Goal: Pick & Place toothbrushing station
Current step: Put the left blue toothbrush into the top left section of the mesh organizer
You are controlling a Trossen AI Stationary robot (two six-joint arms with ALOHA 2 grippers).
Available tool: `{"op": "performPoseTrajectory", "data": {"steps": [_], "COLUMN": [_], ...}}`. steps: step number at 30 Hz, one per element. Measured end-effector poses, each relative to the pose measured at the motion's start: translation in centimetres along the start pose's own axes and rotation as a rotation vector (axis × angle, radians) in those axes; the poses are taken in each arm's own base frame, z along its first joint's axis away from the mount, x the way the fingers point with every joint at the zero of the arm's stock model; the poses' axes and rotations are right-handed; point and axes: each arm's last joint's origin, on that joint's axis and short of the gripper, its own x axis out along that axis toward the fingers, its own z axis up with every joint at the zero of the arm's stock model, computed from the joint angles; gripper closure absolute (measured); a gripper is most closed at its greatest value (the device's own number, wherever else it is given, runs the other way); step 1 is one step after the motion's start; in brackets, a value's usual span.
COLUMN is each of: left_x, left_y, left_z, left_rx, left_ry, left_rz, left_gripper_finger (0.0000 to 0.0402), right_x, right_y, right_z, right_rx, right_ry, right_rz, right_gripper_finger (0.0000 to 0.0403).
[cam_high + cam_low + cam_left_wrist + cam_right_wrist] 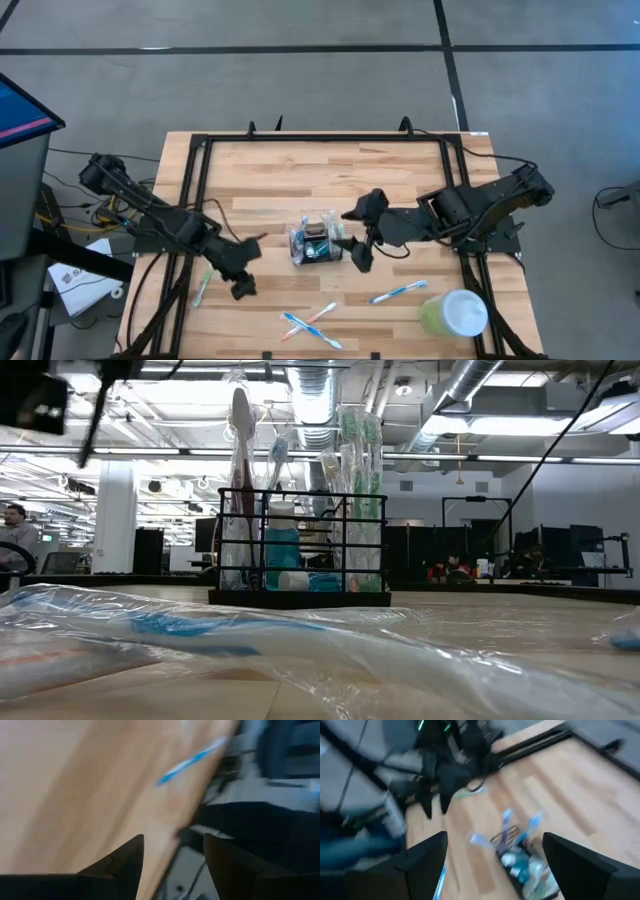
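The toothbrushing station (318,243), a small black wire holder, sits upright near the middle of the worktop (320,165), packed with wrapped toothbrushes and a tube or two. From the low view its black frame (300,545) stands square, brush heads poking well above the top rail. I can't read any brand or label on the packets; no writing is clear enough to make out.

Over on the left, the left pincer (243,268) hangs above the front part of the worktop, well apart from the station, its fingers (125,865) standing moderately apart with nothing between them. Just beside it a green-and-white toothbrush (202,289) lies near the left rail.

Toward the front edge, two crossed toothbrushes (310,322) rest on the wood. A blue toothbrush (398,292) lies further right.

The right pincer (357,232) hangs high above the worktop, up and to the right of the station, fingers (427,855) spread wide and gripping nothing; neither tip touches the station.

At the front right corner stands a pale green cup (455,313) with a white lid.
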Motion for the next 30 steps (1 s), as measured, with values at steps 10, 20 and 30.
{"op": "performPoseTrajectory", "data": {"steps": [10,20,30], "left_x": [4.2,9.8,15.8], "left_y": [-4.3,-8.5,-5.8], "left_z": [0.3,0.5,-2.6], "left_rx": [0.136,0.674,0.884], "left_ry": [-0.102,-0.209,-0.045], "left_rz": [-0.110,0.072,0.316], "left_gripper_finger": [0.0203,0.0247,0.0255], "right_x": [-0.4,-0.2,0.0], "right_y": [-0.2,-0.3,-0.2], "right_z": [-2.5,-4.6,-4.6], "right_rx": [-0.159,-0.280,-0.279], "right_ry": [0.248,0.382,0.381], "right_rz": [0.038,-0.025,-0.026], "right_gripper_finger": [0.0085,0.0085,0.0085]}}
